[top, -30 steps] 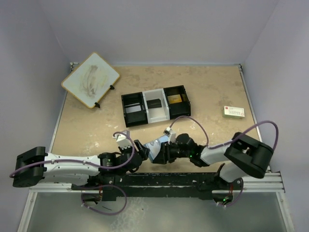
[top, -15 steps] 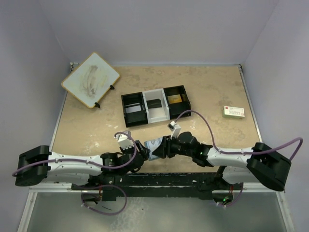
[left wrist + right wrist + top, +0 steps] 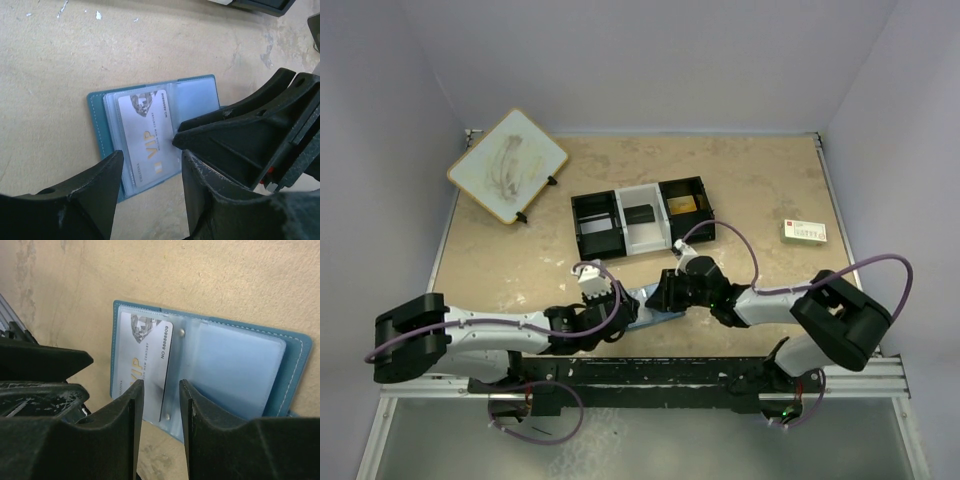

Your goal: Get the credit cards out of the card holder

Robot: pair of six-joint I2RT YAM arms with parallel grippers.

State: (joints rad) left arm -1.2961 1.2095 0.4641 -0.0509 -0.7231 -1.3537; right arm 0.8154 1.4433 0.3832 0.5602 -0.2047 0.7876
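The blue card holder (image 3: 652, 303) lies open and flat on the table between my two grippers. A white VIP credit card (image 3: 149, 131) sits in its clear left pocket (image 3: 141, 356); the other pocket (image 3: 235, 365) looks pale blue. My left gripper (image 3: 151, 157) hovers open over the holder's near edge (image 3: 102, 135), nothing between its fingers. My right gripper (image 3: 160, 386) is open, its fingers straddling the card's inner edge by the fold. One right fingertip (image 3: 176, 140) touches the card. In the top view the left gripper (image 3: 620, 308) and right gripper (image 3: 665, 296) nearly meet.
A black-and-white three-compartment tray (image 3: 642, 220) stands just beyond the grippers, holding a few small items. A white board with a wooden rim (image 3: 508, 165) lies at the far left. A white card with green and red print (image 3: 804, 232) rests at the right.
The card holder still lies on the table between the grippers. Both grippers have moved slightly away from the bases, and their jaws have narrowed.
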